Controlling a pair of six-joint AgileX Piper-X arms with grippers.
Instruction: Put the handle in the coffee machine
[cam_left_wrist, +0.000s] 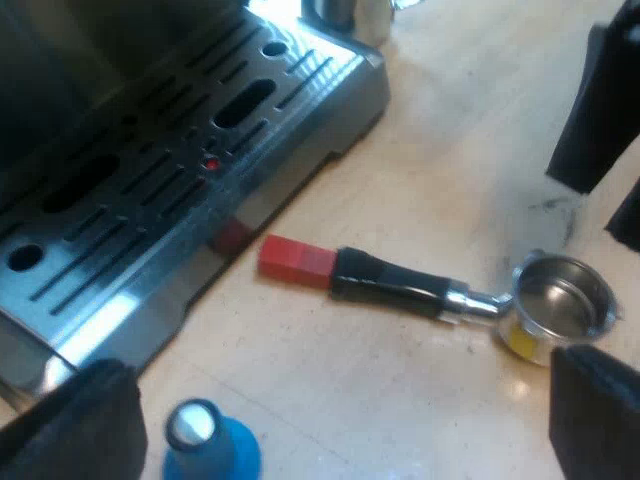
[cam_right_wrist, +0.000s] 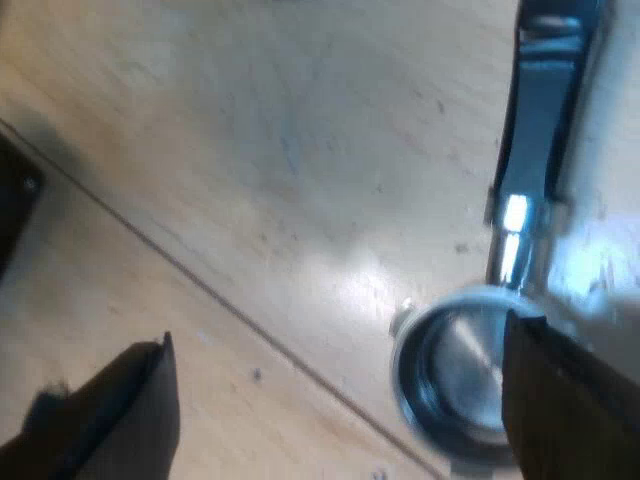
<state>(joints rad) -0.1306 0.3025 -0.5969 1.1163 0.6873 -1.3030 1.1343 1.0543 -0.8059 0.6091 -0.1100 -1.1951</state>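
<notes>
1. The holder lies flat on the table, loose and not locked into the espresso machine.
2. Its red end points at the foot of the machine and lies just beside the edge of the slotted drip tray. I cannot tell whether they touch.
3. The dark handle runs from the red end to a short metal neck and then to the metal basket. The basket sits open side up at the end far from the machine.
4. Left gripper: its fingers stand wide apart and hold nothing. It hangs above the table, over the stretch between the tamper and the holder.
5. Right gripper: its fingers are spread and nothing is clamped. In the right wrist view the basket lies between them, close against one finger, which overlaps its rim. Contact cannot be confirmed.
6. In the left wrist view the right gripper shows as a dark shape above the table, near the basket end of the holder.
7. A blue tamper stands upright on the table, near the corner of the drip tray and apart from the holder.
</notes>
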